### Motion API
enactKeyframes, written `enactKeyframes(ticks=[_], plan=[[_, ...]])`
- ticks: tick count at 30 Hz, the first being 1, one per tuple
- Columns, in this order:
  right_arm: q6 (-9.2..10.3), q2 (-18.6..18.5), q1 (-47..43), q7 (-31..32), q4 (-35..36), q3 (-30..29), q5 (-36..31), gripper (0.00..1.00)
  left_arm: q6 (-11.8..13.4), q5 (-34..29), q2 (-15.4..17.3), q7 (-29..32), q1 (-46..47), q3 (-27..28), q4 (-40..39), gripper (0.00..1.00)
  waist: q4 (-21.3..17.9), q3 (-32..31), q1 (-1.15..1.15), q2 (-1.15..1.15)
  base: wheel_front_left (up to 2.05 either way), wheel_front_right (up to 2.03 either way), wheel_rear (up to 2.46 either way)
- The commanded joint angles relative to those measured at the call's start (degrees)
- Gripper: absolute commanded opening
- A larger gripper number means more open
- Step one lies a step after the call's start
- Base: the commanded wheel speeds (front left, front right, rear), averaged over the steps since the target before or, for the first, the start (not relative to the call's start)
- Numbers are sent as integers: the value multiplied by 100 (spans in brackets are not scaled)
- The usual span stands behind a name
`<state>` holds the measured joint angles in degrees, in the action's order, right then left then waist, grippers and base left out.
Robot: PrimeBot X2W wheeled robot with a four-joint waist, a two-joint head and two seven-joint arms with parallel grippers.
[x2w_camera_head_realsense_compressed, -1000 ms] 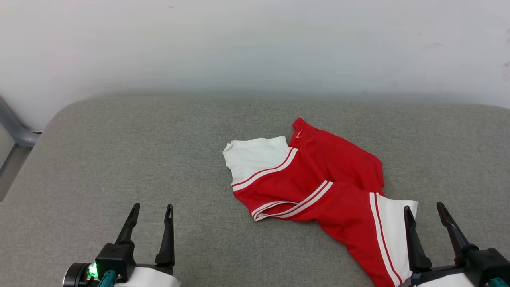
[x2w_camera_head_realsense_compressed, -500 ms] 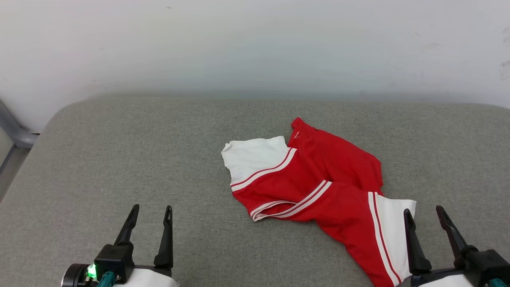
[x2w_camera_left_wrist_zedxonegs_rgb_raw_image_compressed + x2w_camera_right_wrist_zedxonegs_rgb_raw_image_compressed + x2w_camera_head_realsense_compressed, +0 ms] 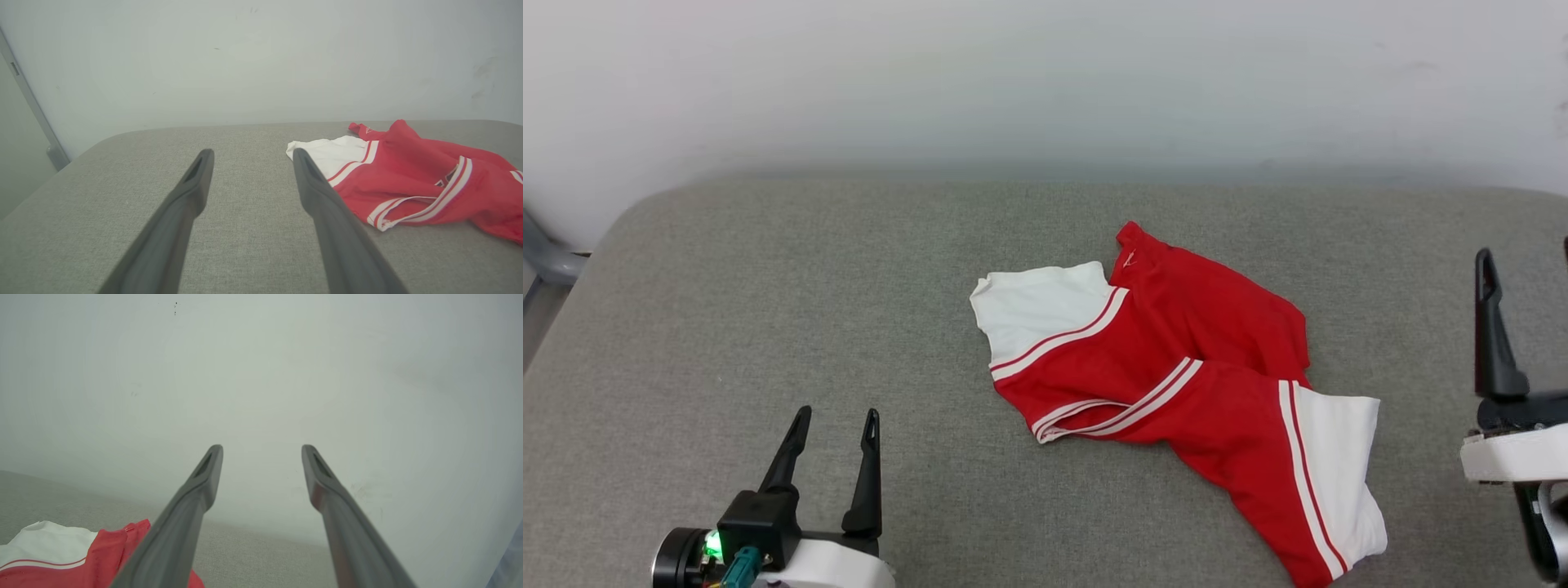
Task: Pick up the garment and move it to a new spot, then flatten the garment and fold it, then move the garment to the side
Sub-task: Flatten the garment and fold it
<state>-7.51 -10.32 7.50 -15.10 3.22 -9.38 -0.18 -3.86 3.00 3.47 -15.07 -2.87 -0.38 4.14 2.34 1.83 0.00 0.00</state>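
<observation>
- Crumpled red jersey T-shirt (image 3: pixel 1176 384), white striped sleeves, lies right of centre on grey fabric cushion (image 3: pixel 768 269).
- Looks light and limp; pinch a sleeve hem.
- Left gripper (image 3: pixel 837 415) and right gripper (image 3: pixel 1525 257): fingers spread, empty.

The garment (image 3: pixel 1176 376) is soft, smooth jersey cloth with a faint sheen, the cushion (image 3: pixel 768 286) under it coarse, matt grey woven fabric, the wall (image 3: pixel 1013 82) matt white paint, and the left gripper (image 3: pixel 838 414) and right gripper (image 3: pixel 262 449) dark, smooth, matt plastic.
</observation>
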Motion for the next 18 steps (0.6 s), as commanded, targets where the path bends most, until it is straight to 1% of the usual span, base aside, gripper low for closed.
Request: enactKeyframes(ticks=[1,2,4,7,11,13,15,18], plan=[[4,-212,57,-10,-232,129,102,100,-20,-23,-7,-15,87,6,-21,100,1,62,0,0,0,0,0],[4,-418,129,45,-451,280,199,100,-23,-25,-11,-15,102,8,-26,100,2,83,0,0,0,0,0],[5,-864,321,533,-751,687,540,100,-27,-28,-18,-15,129,8,-35,100,4,130,0,0,0,0,0],[5,-1523,542,1140,-838,1235,1101,100,-37,-27,-24,-15,202,23,-68,100,0,239,0,0,0,0,0],[5,-2192,615,2053,-874,2016,1812,100,-56,-7,-38,-15,298,39,-107,100,1,416,0,0,0,0,0],[6,-2465,600,2602,-858,2355,2218,100,-67,-2,-37,-15,374,29,-122,100,23,514,0,0,0,0,0],[6,-2691,653,2986,-817,2547,2456,100,-82,2,-43,-15,451,8,-136,100,58,627,0,0,0,0,0],[5,-2847,746,3503,-833,2780,2719,100,-114,11,-47,-15,560,-5,-153,100,119,793,0,0,0,0,0]])
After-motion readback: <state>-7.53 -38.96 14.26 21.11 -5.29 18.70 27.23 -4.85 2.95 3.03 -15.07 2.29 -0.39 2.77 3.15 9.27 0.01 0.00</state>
